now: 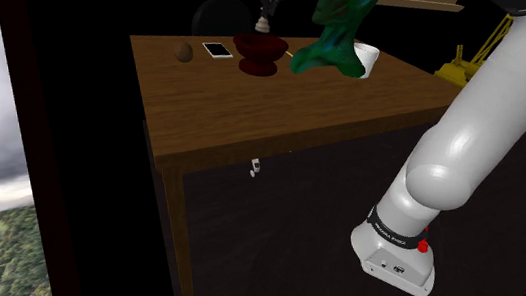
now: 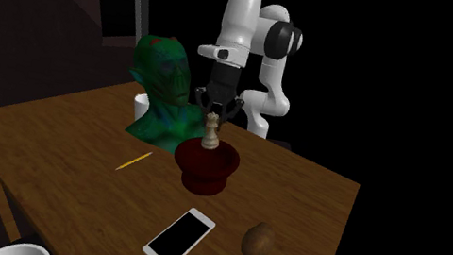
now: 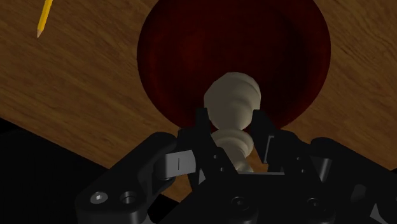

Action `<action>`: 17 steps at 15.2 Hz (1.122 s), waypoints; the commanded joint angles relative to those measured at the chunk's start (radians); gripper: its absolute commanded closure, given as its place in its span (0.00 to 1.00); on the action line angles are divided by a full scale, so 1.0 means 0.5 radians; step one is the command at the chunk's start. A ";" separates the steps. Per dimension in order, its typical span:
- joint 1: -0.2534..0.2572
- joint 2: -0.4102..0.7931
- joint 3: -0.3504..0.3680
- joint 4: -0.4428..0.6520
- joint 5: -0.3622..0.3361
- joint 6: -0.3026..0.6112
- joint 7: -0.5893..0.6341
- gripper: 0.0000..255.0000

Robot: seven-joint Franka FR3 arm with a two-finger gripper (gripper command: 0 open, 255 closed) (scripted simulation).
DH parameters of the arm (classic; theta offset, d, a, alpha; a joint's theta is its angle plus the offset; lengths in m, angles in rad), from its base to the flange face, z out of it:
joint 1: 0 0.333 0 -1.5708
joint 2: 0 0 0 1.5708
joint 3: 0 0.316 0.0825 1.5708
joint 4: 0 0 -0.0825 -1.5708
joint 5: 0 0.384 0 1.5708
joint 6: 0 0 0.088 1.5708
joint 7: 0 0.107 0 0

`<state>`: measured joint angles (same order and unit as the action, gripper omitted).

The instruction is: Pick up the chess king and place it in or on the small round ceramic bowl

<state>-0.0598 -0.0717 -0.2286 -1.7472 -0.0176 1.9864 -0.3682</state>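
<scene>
Cream chess king (image 2: 211,132) clamped in the black two-finger tool (image 2: 214,116), directly over the dark red round bowl (image 2: 206,166).
Its long axis stands upright: base down toward the bowl's hollow, head up between the fingers; the bowl rests on the brown wooden surface (image 2: 48,148).

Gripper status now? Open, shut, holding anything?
Gripper: shut on the chess king, holding it over the dark red bowl.

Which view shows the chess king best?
The wrist view: the chess king is close, clasped by the gripper over the red bowl. The second exterior view shows it upright but distant; the shoulder view, farther still.
</scene>
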 commanded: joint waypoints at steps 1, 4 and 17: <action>-0.001 -0.005 -0.001 -0.061 -0.001 0.058 -0.001 1.00; -0.002 -0.010 -0.001 -0.148 -0.003 0.139 0.000 1.00; -0.002 -0.011 -0.001 -0.168 -0.003 0.158 0.001 0.00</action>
<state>-0.0606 -0.0772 -0.2293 -1.8312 -0.0192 2.0656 -0.3680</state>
